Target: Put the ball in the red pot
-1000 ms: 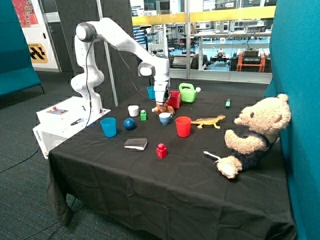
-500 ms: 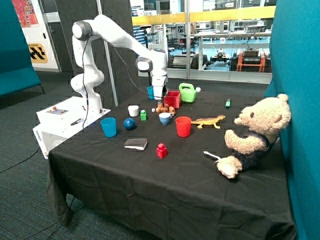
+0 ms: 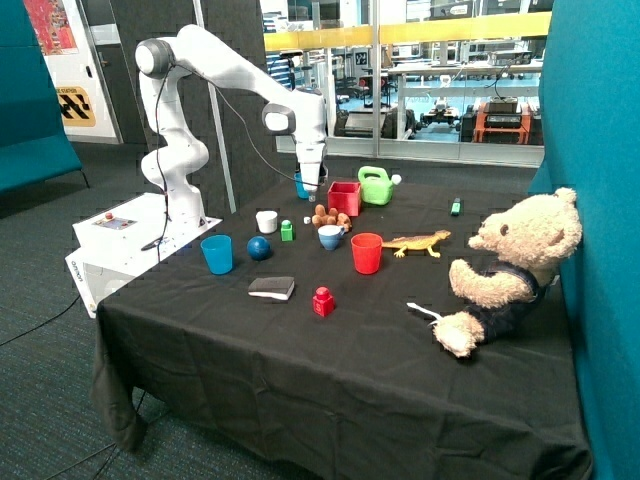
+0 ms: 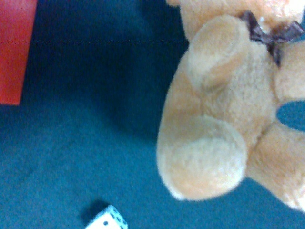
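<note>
One ball (image 3: 259, 248) rests on the bench (image 3: 330, 350), at about 8 o'clock from the red pot (image 3: 345, 198). Hand (image 3: 311, 187) hovers just beside the pot; its opening cannot be told.

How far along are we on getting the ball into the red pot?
Nothing looks done. The ball sits on the table beside a blue cup, apart from the red pot. The gripper hovers near the pot above a small plush toy, holding nothing visible. Reaching, grasping and placing remain.
</note>
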`<state>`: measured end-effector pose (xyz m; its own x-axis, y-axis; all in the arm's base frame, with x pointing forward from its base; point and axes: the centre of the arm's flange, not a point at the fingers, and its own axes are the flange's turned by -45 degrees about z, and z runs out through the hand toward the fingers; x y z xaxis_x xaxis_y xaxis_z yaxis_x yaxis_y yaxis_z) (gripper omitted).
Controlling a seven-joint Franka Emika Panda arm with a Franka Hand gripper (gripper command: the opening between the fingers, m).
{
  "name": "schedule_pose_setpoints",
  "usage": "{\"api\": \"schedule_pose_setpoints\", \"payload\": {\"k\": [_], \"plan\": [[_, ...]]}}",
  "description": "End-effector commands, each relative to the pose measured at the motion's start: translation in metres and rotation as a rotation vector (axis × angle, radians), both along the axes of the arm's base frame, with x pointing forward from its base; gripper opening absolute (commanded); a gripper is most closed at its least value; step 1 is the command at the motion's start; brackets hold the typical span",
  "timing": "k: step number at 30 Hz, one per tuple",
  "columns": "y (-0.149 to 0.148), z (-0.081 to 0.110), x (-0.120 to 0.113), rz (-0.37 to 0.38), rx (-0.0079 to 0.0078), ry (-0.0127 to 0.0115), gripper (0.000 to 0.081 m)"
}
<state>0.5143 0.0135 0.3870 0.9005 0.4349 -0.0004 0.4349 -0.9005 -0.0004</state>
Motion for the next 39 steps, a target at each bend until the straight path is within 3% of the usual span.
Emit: {"api": "schedule_pose_setpoints", "payload": {"k": [1, 16, 28, 39], "plan": [[-0.016, 0.007, -0.004, 0.052, -0.0002, -0.0005, 0.0796], [-0.061, 0.012, -0.009, 0.070, -0.0002, -0.0005, 0.0792], [-0.085, 0.001, -0.017, 0.106, -0.0002, -0.0005, 0.0803], [-0.115, -0.003, -0.021, 0.096, -0.0002, -0.0005, 0.0807]]}}
